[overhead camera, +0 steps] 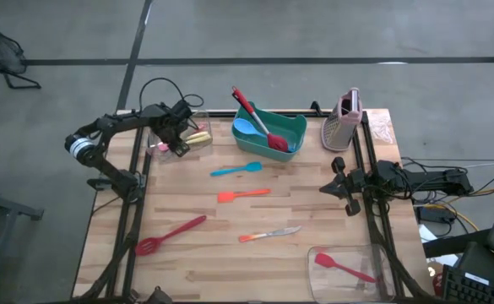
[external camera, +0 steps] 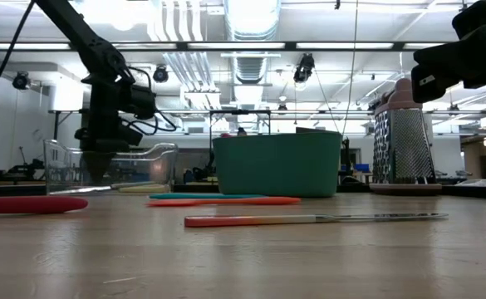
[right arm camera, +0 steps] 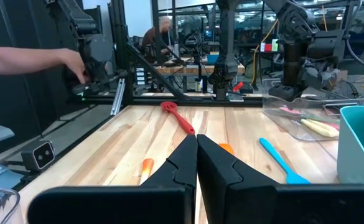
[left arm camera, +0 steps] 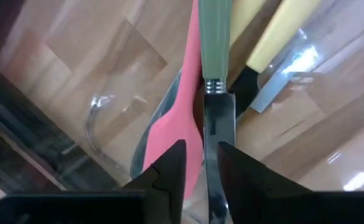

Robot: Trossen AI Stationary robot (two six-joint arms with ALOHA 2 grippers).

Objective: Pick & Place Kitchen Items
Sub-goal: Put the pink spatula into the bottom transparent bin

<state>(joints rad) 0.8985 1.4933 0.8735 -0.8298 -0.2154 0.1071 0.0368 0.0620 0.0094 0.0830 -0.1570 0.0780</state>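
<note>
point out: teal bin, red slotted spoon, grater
teal bin [overhead camera: 290, 125], high view, bare inner wall on the right.
red slotted spoon [overhead camera: 172, 234], high view, middle of the handle.
grater [external camera: 405, 145], low view, metal face.

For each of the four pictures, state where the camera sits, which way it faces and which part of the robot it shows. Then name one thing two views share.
High view: above the table, facing down; both arms, left gripper over the clear tub.
Low view: at tabletop height, facing across; left arm, green bin.
Left wrist view: on the left wrist, facing into the tub; own fingers around a green-handled utensil.
Right wrist view: on the right wrist, facing across the table; own gripper shut.
Shared: red slotted spoon.
</note>
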